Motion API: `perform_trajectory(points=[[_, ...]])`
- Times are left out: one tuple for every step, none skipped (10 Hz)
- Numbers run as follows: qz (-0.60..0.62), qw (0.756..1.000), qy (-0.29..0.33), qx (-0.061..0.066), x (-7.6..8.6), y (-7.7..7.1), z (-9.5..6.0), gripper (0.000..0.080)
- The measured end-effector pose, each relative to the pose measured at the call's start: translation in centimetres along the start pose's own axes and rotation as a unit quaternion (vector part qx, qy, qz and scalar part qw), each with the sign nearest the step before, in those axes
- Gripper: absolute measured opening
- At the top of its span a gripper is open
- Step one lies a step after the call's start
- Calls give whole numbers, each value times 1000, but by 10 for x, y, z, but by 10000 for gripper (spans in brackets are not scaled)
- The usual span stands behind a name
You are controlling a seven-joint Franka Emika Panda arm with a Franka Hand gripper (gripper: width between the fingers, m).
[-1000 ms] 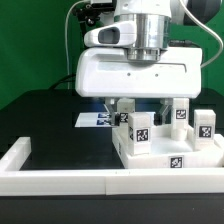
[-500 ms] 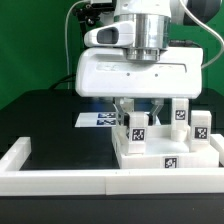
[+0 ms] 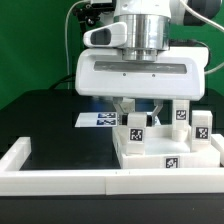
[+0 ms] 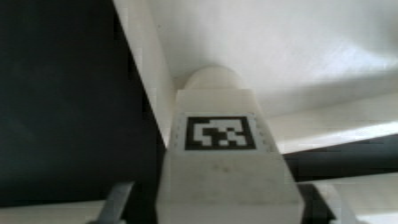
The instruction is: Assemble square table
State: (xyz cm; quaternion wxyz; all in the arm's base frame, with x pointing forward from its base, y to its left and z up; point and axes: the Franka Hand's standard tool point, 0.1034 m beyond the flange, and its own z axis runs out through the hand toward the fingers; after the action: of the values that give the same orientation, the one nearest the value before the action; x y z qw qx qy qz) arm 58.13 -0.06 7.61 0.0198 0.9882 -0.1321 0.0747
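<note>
My end effector (image 3: 136,108) hangs straight down at the middle of the exterior view, its two fingers closed on the upper part of a short white block leg (image 3: 137,128) that bears a small black-and-white square tag on its facing side. In the wrist view the same leg (image 4: 217,140) fills the centre, tapering to a rounded end, with one grey finger (image 4: 121,203) pressed against its flank and the other against the opposite flank. So I am grasping this leg, not released.

The leg stands upright on the large white square plastic slab (image 3: 170,158), which lies flat on the black bench (image 3: 55,120) at about 4 o'clock of the exterior view, pushed into the corner of the long white rim wall (image 3: 60,180). The slab carries a tag on its front edge.

Two more white block legs stand upright toward 3 o'clock: one (image 3: 181,113) on the slab at its far side, another (image 3: 204,126) at the slab's edge on the exterior view's right. Each shows a tag.

The marker board (image 3: 98,119) lies flat on the bench at about 9 o'clock from my held leg, partly hidden behind my end effector.
</note>
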Motion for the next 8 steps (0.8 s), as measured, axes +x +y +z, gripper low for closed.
perform_trajectory(points=[[37, 999, 0, 0, -1, -2, 0, 293], [99, 995, 0, 1, -2, -7, 0, 293], [166, 986, -1, 0, -3, -8, 0, 293], [189, 982, -1, 0, -3, -7, 0, 293], [250, 968, 1, 5, -4, -6, 1, 293], [277, 961, 0, 5, -4, -6, 1, 293], [323, 946, -1, 6, -4, -6, 2, 293], [372, 928, -1, 6, -4, -6, 1, 294]])
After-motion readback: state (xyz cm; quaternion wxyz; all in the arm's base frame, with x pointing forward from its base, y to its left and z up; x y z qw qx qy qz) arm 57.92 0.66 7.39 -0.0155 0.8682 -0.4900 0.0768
